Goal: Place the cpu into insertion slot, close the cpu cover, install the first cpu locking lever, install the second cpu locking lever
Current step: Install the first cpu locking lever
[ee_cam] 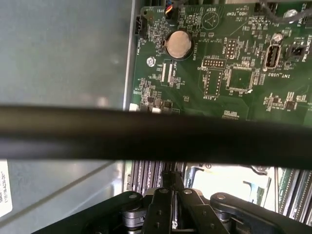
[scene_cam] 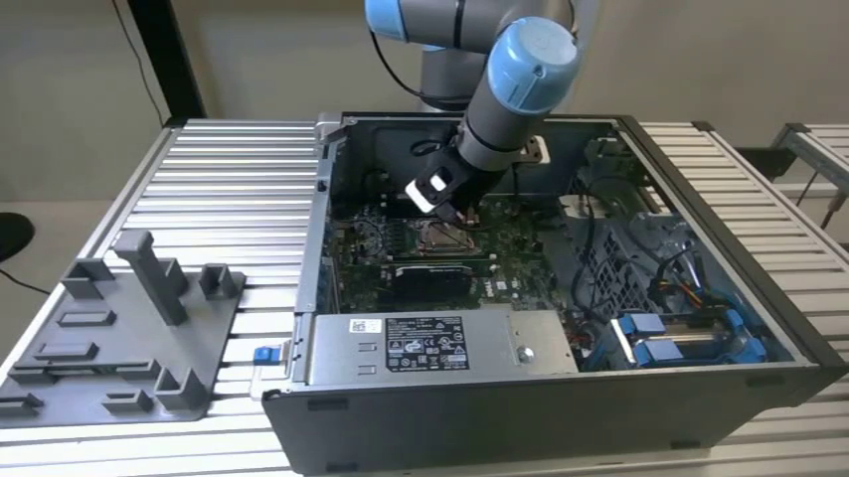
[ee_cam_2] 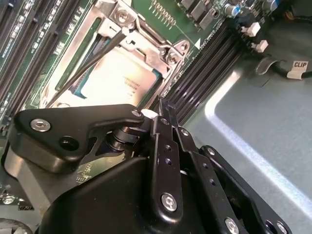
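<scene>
Tool (ee_cam_2: 161, 105), jaws pressed narrowly together, looms in the second wrist view; the cpu (ee_cam_2: 114, 78) sits in the insertion slot (ee_cam_2: 163, 51) just past its tips. Exterior view: the tool hangs just above that slot.

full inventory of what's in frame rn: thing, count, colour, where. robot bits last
table: 1, silver slatted, under everything
computer case: 1, dark grey, lying open on the table
circuit board: 1, green, on the case floor
cpu: 1, silvery-grey, mid-board under the cover
cpu cover: 1, silver frame, lying over the cpu
locking lever: 1 seen, thin rod, slanting across the cover
metal box: 1, grey with a white label, near edge of the case
drive brackets: 2, blue, exterior view's right
fixture tray: 1, grey, on the table, exterior view's left
coin battery: 1, silver, on the board
arm: 1, grey with blue caps, reaching into the case
gripper: 1, black, shut, tip beside the cover
</scene>
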`<state>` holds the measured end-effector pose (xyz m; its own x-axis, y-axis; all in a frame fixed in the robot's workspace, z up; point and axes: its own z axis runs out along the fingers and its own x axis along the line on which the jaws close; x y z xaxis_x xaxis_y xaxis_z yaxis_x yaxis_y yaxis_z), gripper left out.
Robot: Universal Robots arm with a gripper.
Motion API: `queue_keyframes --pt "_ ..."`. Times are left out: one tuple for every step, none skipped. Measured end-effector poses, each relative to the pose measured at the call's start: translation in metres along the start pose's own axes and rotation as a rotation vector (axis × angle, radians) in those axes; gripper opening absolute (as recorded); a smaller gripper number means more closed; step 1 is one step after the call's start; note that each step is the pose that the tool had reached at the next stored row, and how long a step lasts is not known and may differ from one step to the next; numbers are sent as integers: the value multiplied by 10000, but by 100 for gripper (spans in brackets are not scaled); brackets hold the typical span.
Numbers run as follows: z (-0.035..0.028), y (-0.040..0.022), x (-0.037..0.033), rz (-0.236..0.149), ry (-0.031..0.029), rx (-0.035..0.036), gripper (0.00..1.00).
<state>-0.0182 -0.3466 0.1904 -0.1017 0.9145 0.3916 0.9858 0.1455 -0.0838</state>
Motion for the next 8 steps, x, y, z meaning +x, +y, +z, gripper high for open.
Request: queue_keyframes --pt "-1 10 -1 0 2 2 0" --pt "-1 18 -2 1 2 3 0" --pt "-2 26 -3 1 2 4 0" --pt "-4 34 -4 2 1 6 0" --pt "-5 41 -5 4 1 8 0" --pt "-5 48 -5 4 1 10 0" --pt "-6 53 -6 5 0 12 0" --pt "-7 59 -7 6 1 14 0"
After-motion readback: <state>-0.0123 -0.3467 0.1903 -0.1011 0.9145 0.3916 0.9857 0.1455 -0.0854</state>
